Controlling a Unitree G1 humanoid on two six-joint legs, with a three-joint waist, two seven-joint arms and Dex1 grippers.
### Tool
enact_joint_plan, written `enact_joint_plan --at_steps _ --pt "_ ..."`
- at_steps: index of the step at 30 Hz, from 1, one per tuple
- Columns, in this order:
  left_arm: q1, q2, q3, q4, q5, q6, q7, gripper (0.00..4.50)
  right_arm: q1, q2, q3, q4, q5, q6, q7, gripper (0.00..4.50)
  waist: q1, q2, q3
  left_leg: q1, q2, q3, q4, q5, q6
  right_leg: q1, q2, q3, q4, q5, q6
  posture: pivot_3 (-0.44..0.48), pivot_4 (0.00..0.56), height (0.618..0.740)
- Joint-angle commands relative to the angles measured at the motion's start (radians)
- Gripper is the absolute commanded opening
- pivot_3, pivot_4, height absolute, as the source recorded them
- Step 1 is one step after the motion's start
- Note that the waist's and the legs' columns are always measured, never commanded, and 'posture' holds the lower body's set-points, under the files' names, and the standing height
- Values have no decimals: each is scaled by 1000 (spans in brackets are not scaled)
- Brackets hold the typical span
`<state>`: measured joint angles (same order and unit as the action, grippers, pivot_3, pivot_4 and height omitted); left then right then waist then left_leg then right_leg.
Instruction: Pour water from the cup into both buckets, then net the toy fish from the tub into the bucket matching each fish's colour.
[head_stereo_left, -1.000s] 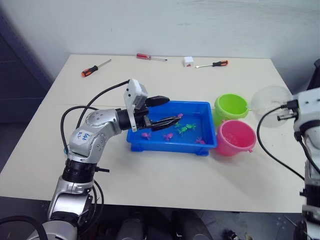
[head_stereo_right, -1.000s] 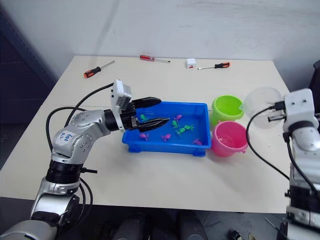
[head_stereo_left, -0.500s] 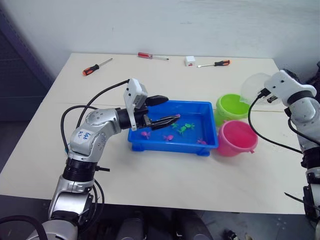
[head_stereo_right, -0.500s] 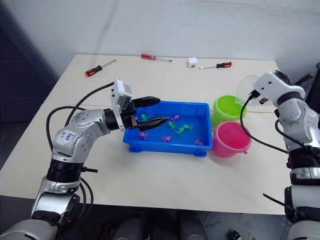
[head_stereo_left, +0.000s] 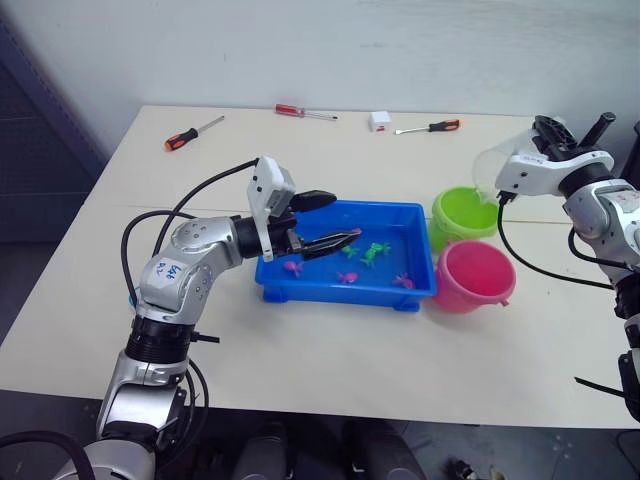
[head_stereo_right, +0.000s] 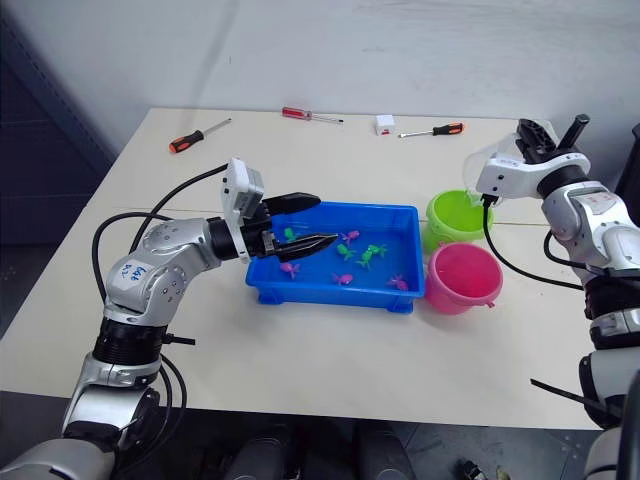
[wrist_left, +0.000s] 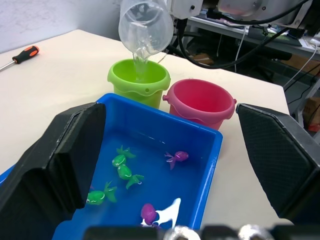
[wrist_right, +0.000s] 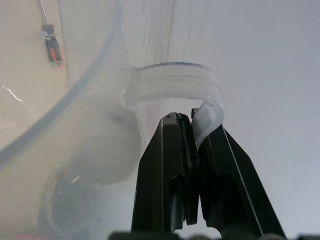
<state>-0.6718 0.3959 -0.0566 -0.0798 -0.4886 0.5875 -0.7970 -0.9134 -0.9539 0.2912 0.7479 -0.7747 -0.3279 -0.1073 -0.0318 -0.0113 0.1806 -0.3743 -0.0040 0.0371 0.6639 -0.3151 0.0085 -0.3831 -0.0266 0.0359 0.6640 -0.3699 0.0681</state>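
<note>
Two buckets side by side beside the tub (head_stereo_left: 420, 287). Right gripper (wrist_right: 192, 125), clamped on the handle, tips the cup (wrist_left: 146, 27) over the green bucket (wrist_left: 139, 80), water streaming in. Left gripper (head_stereo_left: 335, 220) hangs wide, empty, over the tub. Risk: over-tilting could splash past the rim, leaving none for pink (wrist_left: 200, 102).

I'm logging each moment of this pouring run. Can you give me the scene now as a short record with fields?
right gripper: shut on the handle of the clear plastic measuring cup
cup: tilted, pouring water into the lime green bucket
pink bucket: beside the green one, no water going in
left gripper: open, above the blue rectangular tub
tub contents: green and pink toy fish in water
</note>
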Motion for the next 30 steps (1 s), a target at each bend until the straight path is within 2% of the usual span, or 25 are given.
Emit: enact_joint_plan --at_steps 1,8,11,13,15,19,21,24,30 --pt "-5 3 17 -45 -8 -12 3 4500 -30 -40 0 -19 -41 -16 -49 27 0 0 0 0 0 0 0 0 0 0 0 0 0 0 0 0 150 740" --pt "-6 5 16 -50 -14 -9 -9 4500 -7 -46 -33 -37 -11 -17 -40 27 0 0 0 -1 0 0 0 0 0 -1 0 0 1 0 0 0 150 740" --pt "-10 6 18 -54 -27 -6 -24 4500 55 4 -161 -33 191 36 51 27 1 0 0 -1 0 0 0 0 0 -1 0 0 1 0 0 0 150 740" --pt "-11 10 21 -63 -46 3 -44 4500 113 75 -307 -55 397 146 147 27 1 0 0 -1 0 0 1 0 0 0 0 -1 1 0 0 0 150 740" --pt "-7 23 26 -80 -74 16 -76 4500 188 121 -435 -123 541 261 202 27 3 0 0 0 0 0 1 0 0 1 0 -1 1 0 0 0 150 740" --pt "15 78 57 -129 -184 90 -173 4500 379 171 -649 -353 719 467 242 27 7 0 0 -2 0 -2 1 0 0 1 0 -2 4 0 0 0 150 740" --pt "23 113 66 -151 -230 122 -217 4500 502 259 -795 -513 886 631 263 27 6 0 0 -2 1 -2 0 0 0 1 0 -2 4 0 0 0 150 740" --pt "30 140 64 -176 -266 147 -250 4500 617 368 -938 -683 1027 814 225 27 4 0 0 -1 1 -3 0 0 0 2 0 -3 4 0 0 0 150 740" --pt "28 154 51 -209 -290 164 -276 4500 770 525 -1056 -852 1125 931 134 27 0 1 -1 5 1 -1 -1 0 -1 6 1 -1 1 0 0 0 150 740"
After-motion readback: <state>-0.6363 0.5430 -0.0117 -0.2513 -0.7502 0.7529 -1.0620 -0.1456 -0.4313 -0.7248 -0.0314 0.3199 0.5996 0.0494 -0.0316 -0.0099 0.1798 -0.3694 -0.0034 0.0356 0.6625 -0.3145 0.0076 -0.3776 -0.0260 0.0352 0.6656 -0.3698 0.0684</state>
